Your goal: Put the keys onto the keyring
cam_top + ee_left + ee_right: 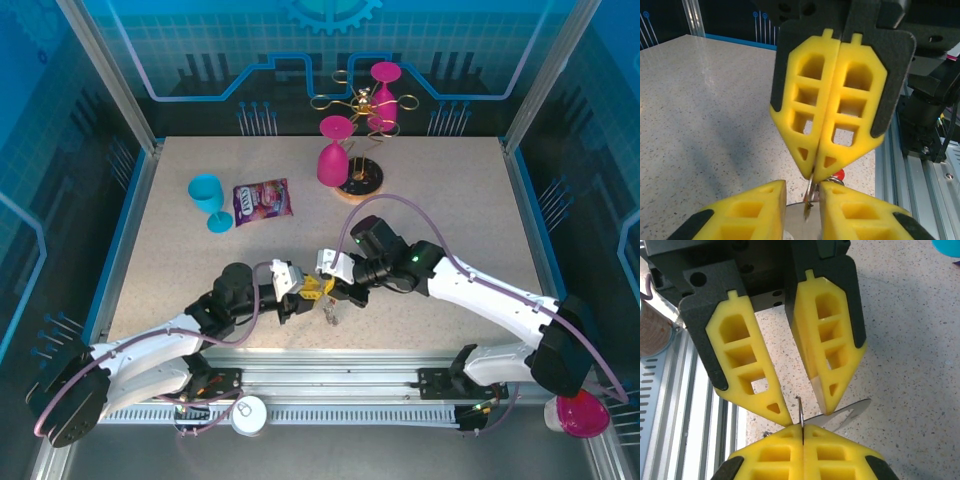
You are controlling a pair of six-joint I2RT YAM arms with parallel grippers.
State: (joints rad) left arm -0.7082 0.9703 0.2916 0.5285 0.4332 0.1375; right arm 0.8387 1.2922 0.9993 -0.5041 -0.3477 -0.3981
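Note:
Both grippers meet tip to tip above the table's near edge: left gripper (303, 292), right gripper (337, 290). The keyring's flat grey loop (852, 412) hangs below my left gripper's (802, 186) parted fingers (745, 212), so it isn't gripped by them. My right gripper (802, 428) is shut on a thin wire ring (800, 410) of the keyring, which stands up edge-on from its tips. The key's red head (839, 176) peeks out just behind the right gripper's shut tips (816, 172). Its blade is hidden.
At the back stand a blue cup (207, 200), a candy packet (262, 200), a pink glass (335, 158) and a gold wire rack (352, 105) holding another pink glass (385, 95). A can (248, 415) sits on the rail below the table's edge.

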